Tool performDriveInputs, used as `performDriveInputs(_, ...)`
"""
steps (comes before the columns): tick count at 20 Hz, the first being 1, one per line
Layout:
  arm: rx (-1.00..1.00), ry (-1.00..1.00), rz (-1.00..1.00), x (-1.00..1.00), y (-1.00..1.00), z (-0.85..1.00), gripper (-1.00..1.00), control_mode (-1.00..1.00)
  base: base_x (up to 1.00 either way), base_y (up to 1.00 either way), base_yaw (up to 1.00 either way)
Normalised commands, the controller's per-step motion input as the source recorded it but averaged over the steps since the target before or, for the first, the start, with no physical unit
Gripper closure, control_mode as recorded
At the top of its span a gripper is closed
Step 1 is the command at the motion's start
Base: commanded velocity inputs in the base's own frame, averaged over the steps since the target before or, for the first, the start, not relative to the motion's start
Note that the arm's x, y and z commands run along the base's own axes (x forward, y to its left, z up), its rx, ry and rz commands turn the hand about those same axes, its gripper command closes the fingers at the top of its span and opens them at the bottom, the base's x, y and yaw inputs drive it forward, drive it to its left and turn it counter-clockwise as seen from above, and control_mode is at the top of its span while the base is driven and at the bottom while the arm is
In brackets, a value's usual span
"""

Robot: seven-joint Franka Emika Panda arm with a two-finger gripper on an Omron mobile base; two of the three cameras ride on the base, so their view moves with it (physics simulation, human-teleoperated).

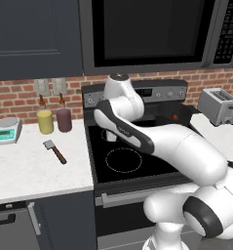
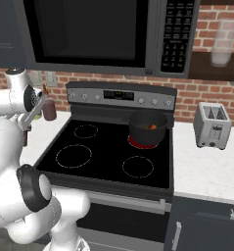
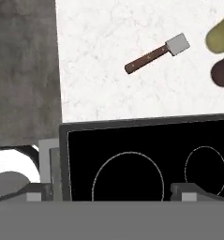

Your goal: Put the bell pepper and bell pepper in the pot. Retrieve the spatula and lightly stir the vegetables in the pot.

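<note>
Spatula (image 1: 55, 151) lies flat on the white counter left of the stove, grey squarish blade toward the wall, brown handle toward the front edge. We see the dark pot (image 2: 147, 127) upright on the back right burner; inside it an orange-red pepper (image 2: 152, 127) shows.

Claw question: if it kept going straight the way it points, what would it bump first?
Probably the black stovetop: the open claw looks down at it. The spatula lies off to one side.

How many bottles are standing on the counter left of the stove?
2. A yellow bottle and a dark maroon bottle stand side by side at the brick wall, behind the spatula. The arm may hide others.
</note>
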Motion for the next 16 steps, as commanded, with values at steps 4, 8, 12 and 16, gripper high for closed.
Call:
performDriveInputs(4,-0.3,0.0,0.59,0.33,0.32,-0.25,-1.0,-1.0,0.0,0.0,0.0)
performDriveInputs(8,-0.19,-0.02,0.71,0.18,0.23,-0.34,-1.0,-1.0,0.0,0.0,0.0)
performDriveInputs(12,-0.14,-0.06,0.81,0.0,0.32,-0.43,-1.0,-1.0,0.0,0.0,0.0)
performDriveInputs(16,-0.12,-0.08,0.77,0.0,0.39,-0.44,-1.0,-1.0,0.0,0.0,0.0)
